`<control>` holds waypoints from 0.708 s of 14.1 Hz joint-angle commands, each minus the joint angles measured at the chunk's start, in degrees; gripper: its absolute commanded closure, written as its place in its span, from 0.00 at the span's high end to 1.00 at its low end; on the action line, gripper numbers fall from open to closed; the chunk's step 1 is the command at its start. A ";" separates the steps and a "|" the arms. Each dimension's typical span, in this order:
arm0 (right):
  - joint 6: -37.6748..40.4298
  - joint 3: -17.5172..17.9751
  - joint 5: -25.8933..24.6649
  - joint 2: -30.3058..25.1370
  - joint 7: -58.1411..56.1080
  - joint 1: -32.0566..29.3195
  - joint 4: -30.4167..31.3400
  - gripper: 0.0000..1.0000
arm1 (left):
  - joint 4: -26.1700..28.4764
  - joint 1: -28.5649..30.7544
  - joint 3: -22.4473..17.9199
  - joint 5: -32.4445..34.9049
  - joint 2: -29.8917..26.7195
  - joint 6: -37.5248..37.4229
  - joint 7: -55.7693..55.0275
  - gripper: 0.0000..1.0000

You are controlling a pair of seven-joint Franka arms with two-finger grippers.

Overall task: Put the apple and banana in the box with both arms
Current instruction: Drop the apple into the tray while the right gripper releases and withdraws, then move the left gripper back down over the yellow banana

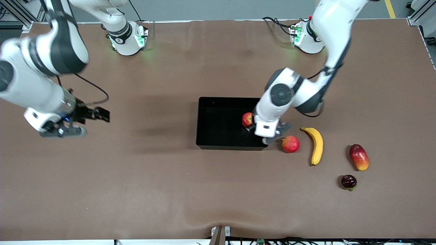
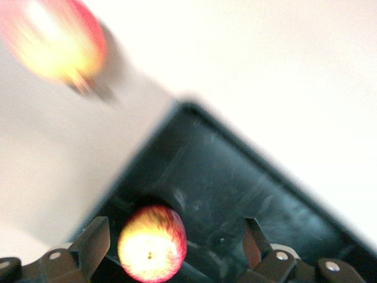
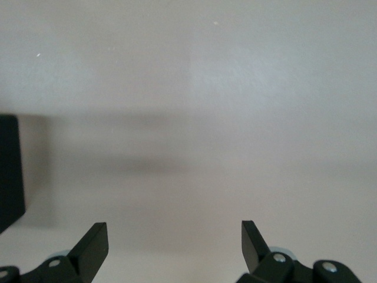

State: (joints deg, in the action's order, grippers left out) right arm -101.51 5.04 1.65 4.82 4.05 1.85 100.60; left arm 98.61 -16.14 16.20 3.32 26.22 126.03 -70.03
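Note:
The apple [image 1: 247, 119] sits inside the black box [image 1: 218, 147], at the end toward the left arm. My left gripper [image 1: 251, 127] hangs over it, open. In the left wrist view the apple [image 2: 152, 243] lies between the spread fingers [image 2: 97, 236], with a gap on each side, over the box floor [image 2: 235, 177]. The yellow banana [image 1: 316, 145] lies on the table beside the box, toward the left arm's end. My right gripper [image 1: 102, 114] hovers open over bare table toward the right arm's end, and nothing is between its fingers [image 3: 175, 233].
A pinkish-red round fruit [image 1: 290, 144] rests just off the box's corner, between box and banana, and shows too in the left wrist view [image 2: 53, 38]. A red-yellow mango-like fruit [image 1: 359, 157] and a dark round fruit [image 1: 348, 181] lie past the banana. A box corner [image 3: 9, 171] edges the right wrist view.

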 commanded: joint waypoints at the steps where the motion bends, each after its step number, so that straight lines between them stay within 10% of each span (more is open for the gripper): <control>1: 6.48 0.85 -0.06 -7.97 -0.53 -1.23 1.27 1.00 | -8.75 4.86 0.14 0.98 -2.93 -13.22 4.18 1.00; 6: 14.32 0.94 -0.06 -7.81 -4.47 -3.16 -8.74 1.00 | -4.58 20.67 0.14 3.52 -3.11 -17.67 25.70 1.00; 10: 14.23 0.85 -0.15 -6.33 -5.02 -4.05 -12.61 1.00 | 5.78 26.68 0.14 5.56 0.14 -3.02 32.06 0.85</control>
State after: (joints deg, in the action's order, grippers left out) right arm -88.46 4.98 1.63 -3.73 -0.22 -0.79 91.92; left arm 99.00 10.21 15.47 7.59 26.01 116.66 -38.62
